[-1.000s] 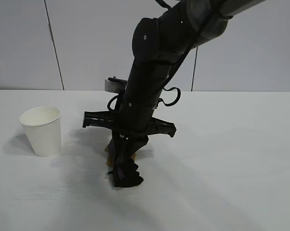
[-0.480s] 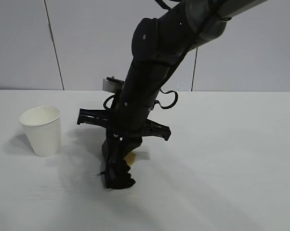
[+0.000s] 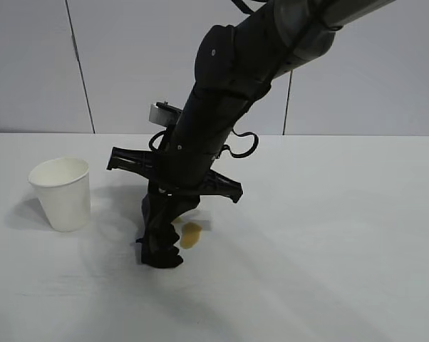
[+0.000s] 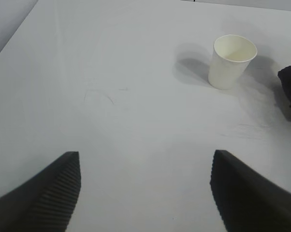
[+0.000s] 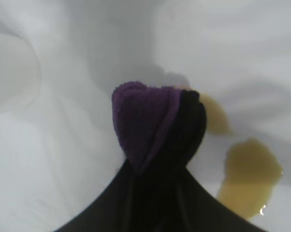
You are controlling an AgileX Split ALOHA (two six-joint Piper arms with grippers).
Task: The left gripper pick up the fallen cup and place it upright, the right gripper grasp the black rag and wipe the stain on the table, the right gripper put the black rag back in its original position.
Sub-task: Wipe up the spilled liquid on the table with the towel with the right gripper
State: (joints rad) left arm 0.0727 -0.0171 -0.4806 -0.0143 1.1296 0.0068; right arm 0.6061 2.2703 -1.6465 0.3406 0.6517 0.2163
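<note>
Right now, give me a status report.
Right gripper shut on black rag, beside stain. Left gripper open, idle. Cup upright.

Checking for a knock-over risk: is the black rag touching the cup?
Apart. The exterior view shows bare table between the upright cup and the black rag held by the right gripper.

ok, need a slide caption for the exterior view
Right gripper presses the black rag onto the table beside the stain; cup upright.
</note>
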